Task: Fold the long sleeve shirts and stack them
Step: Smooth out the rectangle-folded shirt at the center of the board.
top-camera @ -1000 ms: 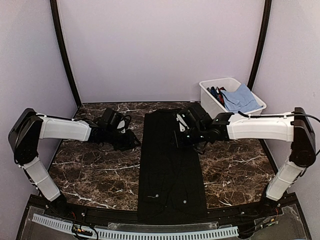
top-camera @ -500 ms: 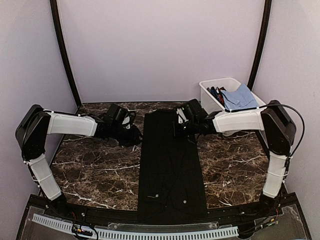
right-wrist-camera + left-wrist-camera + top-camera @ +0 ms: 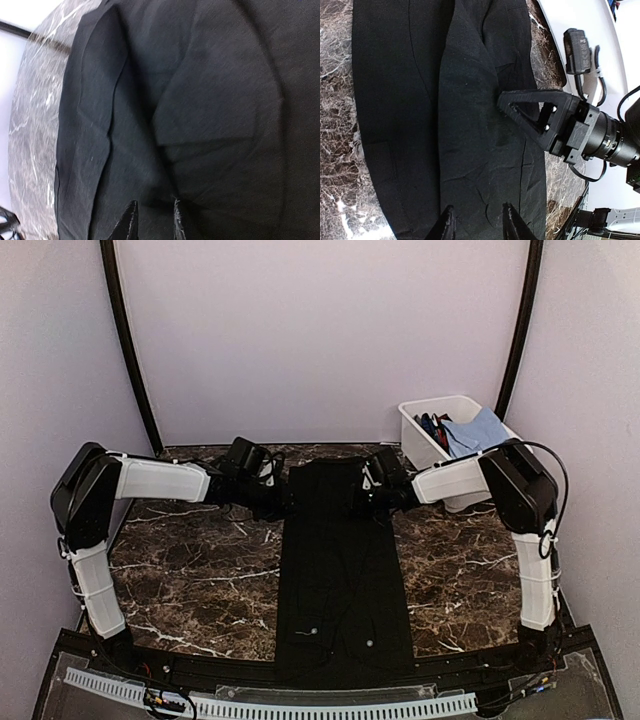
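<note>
A plain black long sleeve shirt (image 3: 340, 570) lies folded into a long narrow strip down the middle of the table, from the far edge to the near edge. My left gripper (image 3: 279, 499) hovers at the strip's far left edge, and its fingers stand apart over flat cloth (image 3: 470, 100) in the left wrist view (image 3: 479, 223). My right gripper (image 3: 363, 495) is at the far right edge, low over the cloth (image 3: 200, 100). Its fingers (image 3: 153, 214) show a narrow gap with nothing pinched between them. The left wrist view also shows the right gripper (image 3: 502, 103) with its tips on the shirt.
A white bin (image 3: 417, 433) stands at the back right and holds a blue cloth (image 3: 483, 435) and other garments. Dark marble tabletop (image 3: 180, 580) lies on both sides of the strip. Purple walls close in the back and sides.
Both arms have swung toward the shirt's far end. The left gripper moved right onto the left edge, the right gripper moved back and down, and its fingers narrowed.
</note>
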You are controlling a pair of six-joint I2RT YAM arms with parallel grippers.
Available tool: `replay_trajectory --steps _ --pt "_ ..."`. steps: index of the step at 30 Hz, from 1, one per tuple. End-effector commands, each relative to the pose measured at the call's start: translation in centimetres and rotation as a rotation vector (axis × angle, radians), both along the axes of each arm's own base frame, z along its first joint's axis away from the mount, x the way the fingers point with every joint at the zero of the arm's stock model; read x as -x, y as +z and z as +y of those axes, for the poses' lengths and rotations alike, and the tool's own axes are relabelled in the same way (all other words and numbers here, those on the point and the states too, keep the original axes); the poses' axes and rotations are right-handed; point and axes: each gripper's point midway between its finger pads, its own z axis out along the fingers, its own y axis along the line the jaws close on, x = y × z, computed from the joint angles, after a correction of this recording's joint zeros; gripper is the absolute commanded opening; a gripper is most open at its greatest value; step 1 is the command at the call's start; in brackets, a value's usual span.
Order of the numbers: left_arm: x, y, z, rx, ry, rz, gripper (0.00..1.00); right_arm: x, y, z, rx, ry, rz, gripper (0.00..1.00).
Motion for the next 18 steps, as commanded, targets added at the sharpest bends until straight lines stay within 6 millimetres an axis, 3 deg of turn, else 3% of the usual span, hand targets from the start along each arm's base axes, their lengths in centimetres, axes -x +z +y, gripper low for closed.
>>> replay_trajectory --steps 1,9,12,18 --pt "-0.2 0.1 -0.2 -0.007 -0.002 -0.004 0.31 -1.3 0.0 -0.6 0.009 -0.068 -0.004 0.21" --pt "0.1 -1.5 2.0 -0.072 0.030 0.016 0.31 -1.9 6.6 0.5 -0.036 -0.016 -0.140 0.22" --pt "0.2 -2.5 3.5 -0.128 0.061 0.021 0.30 -2.0 8.0 1.6 -0.063 0.011 -0.172 0.22" --pt "0.8 -4.3 5.2 -0.222 0.075 0.035 0.30 -2.4 6.4 4.1 -0.102 0.049 -0.162 0.22"
